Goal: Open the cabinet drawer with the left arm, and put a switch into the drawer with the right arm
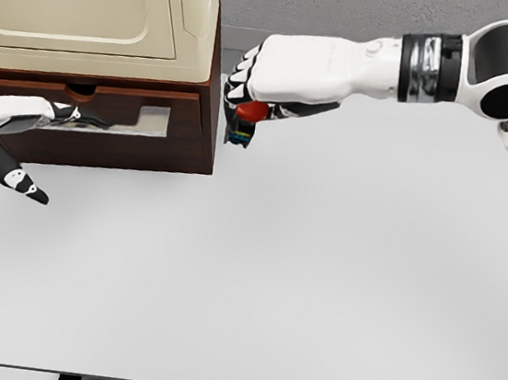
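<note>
A brown wooden cabinet (200,137) with a cream top stands at the upper left of the white table. Its drawer (133,120) is shut, with a pale patch on its front. My left hand (19,138) rests at the drawer's front on the far left, fingers spread; whether it touches the handle is unclear. My right hand (247,92) hovers just right of the cabinet's corner, fingers curled around the switch (244,119), a small red and dark object hanging below the palm above the table.
The white table (297,288) stretches across the view to its front edge at the bottom. A grey wall runs behind the cabinet. My right arm (436,69) reaches in from the upper right.
</note>
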